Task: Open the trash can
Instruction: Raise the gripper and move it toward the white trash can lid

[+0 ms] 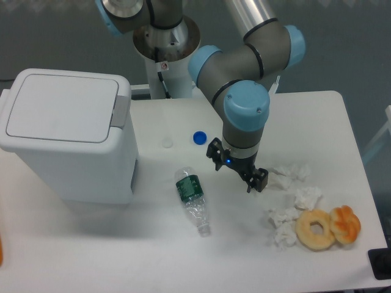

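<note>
Approach step. The bin (67, 137) stands at the table's left, lid shut. The gripper (237, 173) hangs mid-table, jaws apart, holding nothing, well apart from it. Next: travel left and press the grey button (121, 111).

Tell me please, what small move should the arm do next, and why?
Probably move the claw left and up toward the grey button strip of the trash can. The lid lies flat and closed, and the claw hangs empty, far to the right, between the plastic bottle and the crumpled tissues.
</note>
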### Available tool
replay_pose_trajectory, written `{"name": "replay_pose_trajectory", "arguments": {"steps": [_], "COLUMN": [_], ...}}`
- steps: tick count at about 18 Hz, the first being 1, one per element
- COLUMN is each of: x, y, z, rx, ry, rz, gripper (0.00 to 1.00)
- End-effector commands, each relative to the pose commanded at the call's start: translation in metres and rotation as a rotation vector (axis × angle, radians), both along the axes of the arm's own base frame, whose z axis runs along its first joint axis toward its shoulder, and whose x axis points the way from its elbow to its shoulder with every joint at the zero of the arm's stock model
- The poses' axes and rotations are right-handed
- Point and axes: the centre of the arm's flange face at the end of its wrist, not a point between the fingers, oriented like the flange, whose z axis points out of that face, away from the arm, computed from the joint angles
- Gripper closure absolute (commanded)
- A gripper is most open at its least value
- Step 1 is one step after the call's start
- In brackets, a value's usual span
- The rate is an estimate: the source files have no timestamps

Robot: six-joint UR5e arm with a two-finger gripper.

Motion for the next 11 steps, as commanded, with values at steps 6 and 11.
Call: {"name": "replay_pose_trajectory", "arguments": {"steps": [6,11], "x": [0.052,0.081], "y": [0.011,-0.007], "z": [0.060,0.098], "rx": [0.132,0.123], "ry": [-0.072,-0.126], "rz": [0.163,0.196], "gripper": [0.32,0.75]}}
